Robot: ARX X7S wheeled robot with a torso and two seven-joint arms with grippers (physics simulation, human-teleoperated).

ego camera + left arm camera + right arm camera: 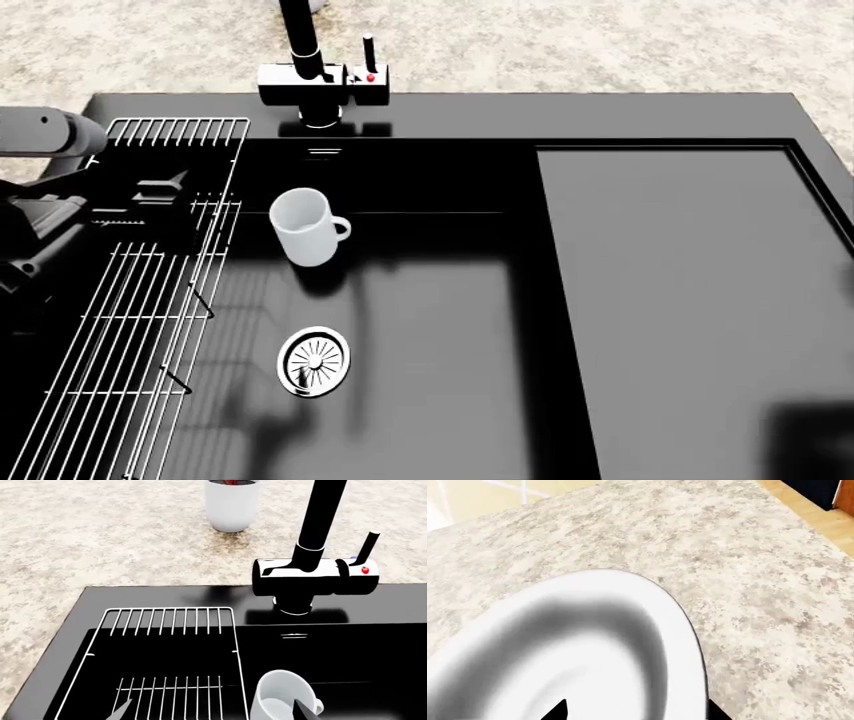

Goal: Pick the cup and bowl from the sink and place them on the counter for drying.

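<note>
The white cup (307, 228) stands upright in the black sink (427, 300), handle to the right. In the left wrist view the cup (283, 700) sits just inside one fingertip of my left gripper (213, 711), which is open and hovers above the sink's left part (167, 195). The white bowl (594, 645) fills the right wrist view, over the beige counter (760, 580). My right gripper (635, 711) is spread wide astride the bowl's rim, one fingertip inside and one outside. The bowl and the right arm are out of the head view.
A white wire rack (134, 300) lies along the sink's left side under my left arm. The black faucet (318, 70) stands at the back, the chrome drain (318, 362) in the basin and the flat drainboard (681, 300) at the right. A white pot (231, 502) stands on the counter behind.
</note>
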